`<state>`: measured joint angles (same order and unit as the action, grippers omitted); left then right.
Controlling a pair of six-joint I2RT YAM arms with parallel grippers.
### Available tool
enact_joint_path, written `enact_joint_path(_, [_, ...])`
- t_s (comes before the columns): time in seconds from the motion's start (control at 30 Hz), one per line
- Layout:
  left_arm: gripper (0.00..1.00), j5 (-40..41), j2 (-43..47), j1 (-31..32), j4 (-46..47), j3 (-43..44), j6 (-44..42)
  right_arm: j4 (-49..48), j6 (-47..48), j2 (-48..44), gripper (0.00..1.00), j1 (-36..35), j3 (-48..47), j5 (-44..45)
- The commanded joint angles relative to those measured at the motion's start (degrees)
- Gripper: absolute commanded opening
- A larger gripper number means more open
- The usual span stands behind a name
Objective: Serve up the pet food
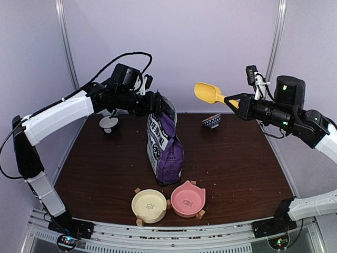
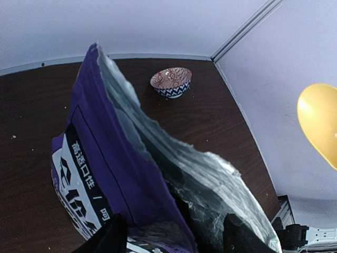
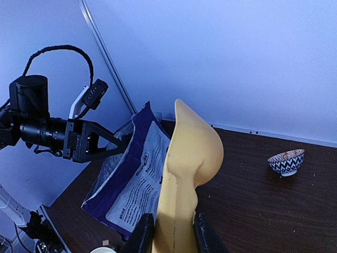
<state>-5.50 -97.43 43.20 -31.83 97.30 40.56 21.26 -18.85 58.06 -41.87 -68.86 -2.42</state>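
Observation:
The purple pet food bag (image 1: 166, 153) stands upright mid-table with its top open. It also shows in the left wrist view (image 2: 110, 158) and the right wrist view (image 3: 131, 179). No kibble shows; the bag's inside is silvery. My left gripper (image 1: 160, 103) is at the bag's top, its jaws wide apart astride the bag's near edge (image 2: 174, 237). My right gripper (image 1: 234, 101) is shut on the handle of the yellow scoop (image 1: 208, 93), held high to the right of the bag. The scoop (image 3: 192, 153) looks empty from below.
A cream bowl (image 1: 149, 205) and a pink bowl (image 1: 187, 199) sit side by side at the table's front, just before the bag. A small patterned bowl (image 1: 211, 121) stands at the back right. A white round object (image 1: 109, 124) sits at the back left.

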Motion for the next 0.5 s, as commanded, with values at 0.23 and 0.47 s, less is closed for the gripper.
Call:
enact_joint_path(0.23, [0.03, 3.0, 1.7, -0.8, -7.1, -2.2, -2.3, 0.5, 2.0, -1.0, 0.14, 0.0, 0.3, 1.6])
enact_joint_path(0.47, [0.00, 8.7, 11.2, -9.7, -13.6, -2.8, -8.2, 0.5, 1.8, -0.3, 0.14, -0.2, 0.2, 1.5])
